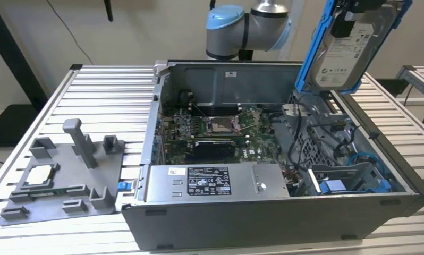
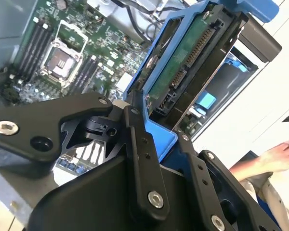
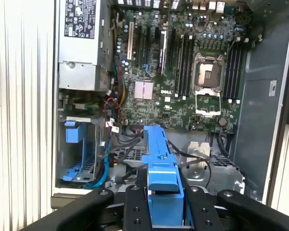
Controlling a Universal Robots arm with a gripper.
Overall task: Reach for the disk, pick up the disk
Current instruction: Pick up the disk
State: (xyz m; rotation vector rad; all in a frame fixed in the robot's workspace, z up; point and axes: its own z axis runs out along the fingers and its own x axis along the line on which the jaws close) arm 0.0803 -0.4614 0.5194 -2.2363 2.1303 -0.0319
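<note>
The disk (image 1: 347,53) hangs upright high above the open computer case, at the exterior view's upper right. It is silver metal with a white label, framed by bright blue side rails. My gripper (image 1: 362,11) is shut on its upper end. In the second wrist view the disk (image 2: 192,62) shows its green underside and connectors, with my gripper (image 2: 159,127) clamped on the blue rail between the black fingers (image 2: 139,144). In the first wrist view the blue rail of the disk (image 3: 159,159) sits in my gripper (image 3: 163,195), above the case interior.
The open computer case (image 1: 269,226) holds a motherboard (image 1: 219,125), a grey power supply (image 1: 212,183) and a blue drive bay (image 1: 347,183) with cables. A grey fixture (image 1: 56,180) lies at the exterior view's left. A person's hand (image 2: 279,156) is nearby.
</note>
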